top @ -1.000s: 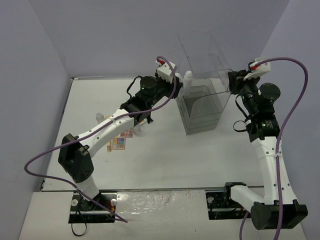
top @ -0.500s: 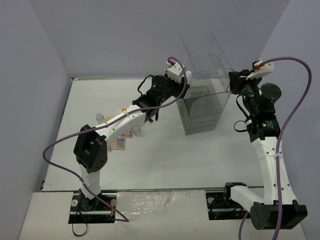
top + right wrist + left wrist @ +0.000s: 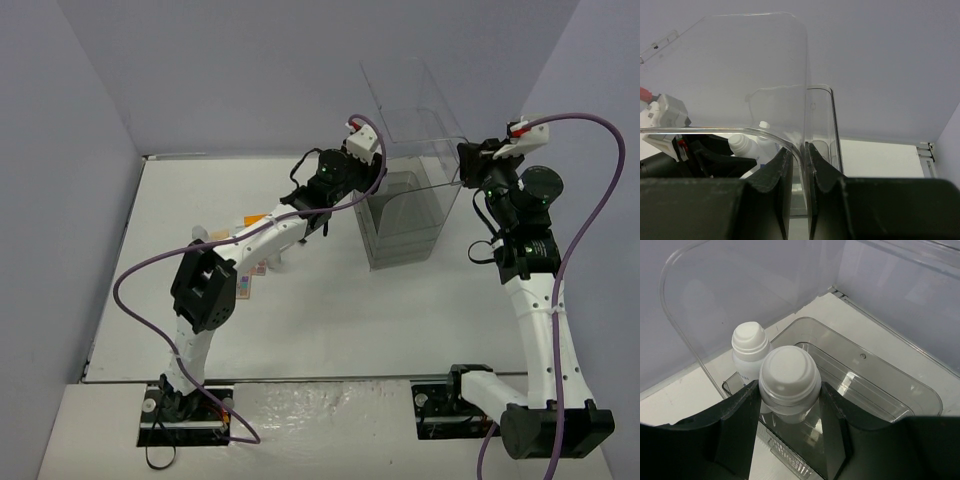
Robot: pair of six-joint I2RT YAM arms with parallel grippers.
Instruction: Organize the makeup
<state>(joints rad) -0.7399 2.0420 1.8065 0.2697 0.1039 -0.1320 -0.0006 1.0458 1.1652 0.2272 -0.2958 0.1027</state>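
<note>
The front bottle (image 3: 790,377) and back bottle (image 3: 751,347) are white. The case (image 3: 410,215) is clear, smoky grey lower down. The palette (image 3: 246,287) shows multicoloured squares on a white counter (image 3: 330,320).

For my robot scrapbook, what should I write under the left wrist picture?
The left gripper holds a bottle over the clear case, beside a second bottle.

White table (image 3: 330,320); pale lavender walls (image 3: 250,70) on three sides; even light
</note>
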